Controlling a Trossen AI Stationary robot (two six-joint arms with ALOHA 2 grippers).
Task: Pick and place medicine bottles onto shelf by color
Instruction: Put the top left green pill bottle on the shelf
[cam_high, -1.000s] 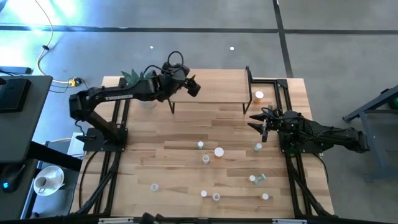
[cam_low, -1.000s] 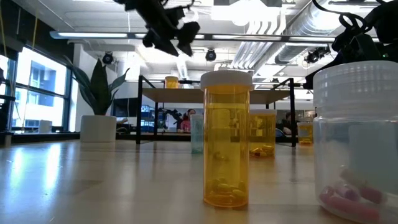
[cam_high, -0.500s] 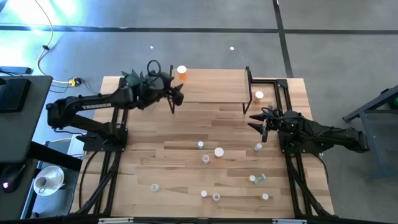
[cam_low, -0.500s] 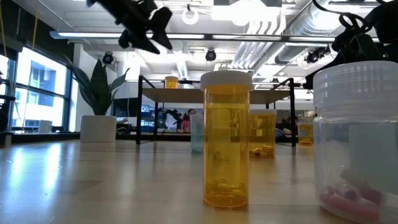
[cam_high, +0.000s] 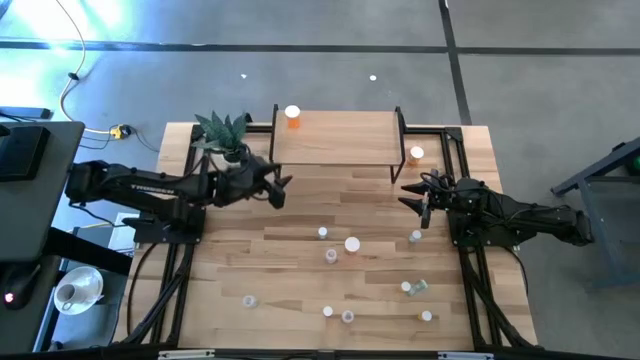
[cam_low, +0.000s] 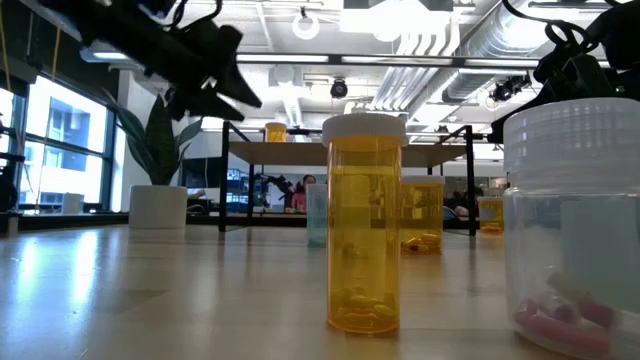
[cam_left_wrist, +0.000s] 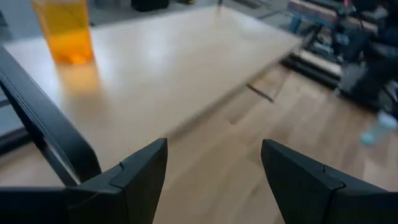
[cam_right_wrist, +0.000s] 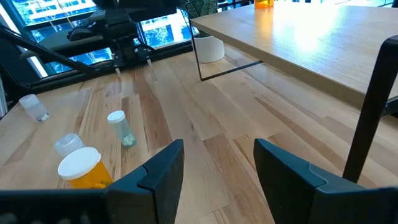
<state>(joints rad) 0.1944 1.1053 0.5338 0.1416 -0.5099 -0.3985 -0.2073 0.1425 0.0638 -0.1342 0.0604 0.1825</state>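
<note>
The shelf (cam_high: 335, 138) stands at the table's far middle on black legs. One orange medicine bottle (cam_high: 292, 116) stands upright on the shelf's far left corner, and shows in the left wrist view as the orange bottle (cam_left_wrist: 62, 31). My left gripper (cam_high: 283, 185) hovers open and empty just in front of the shelf's left leg. My right gripper (cam_high: 412, 198) waits open and empty at the table's right, near the shelf's right end. Several white-capped bottles lie scattered on the near half of the table, among them an orange one (cam_high: 352, 244) and a pale one (cam_high: 322, 233).
A potted plant (cam_high: 222, 128) stands at the far left beside the shelf. Another orange bottle (cam_high: 416, 155) stands on the table right of the shelf. Close to the low camera are an orange bottle (cam_low: 365, 225) and a clear one (cam_low: 575, 230). Bare wood lies between the shelf and the scattered bottles.
My left gripper has drawn back from above the shelf's far left corner toward the table's near and left side, sinking but staying higher than the shelf top and tipping closer to level. The orange bottle it hid a second ago now stands uncovered on the shelf.
</note>
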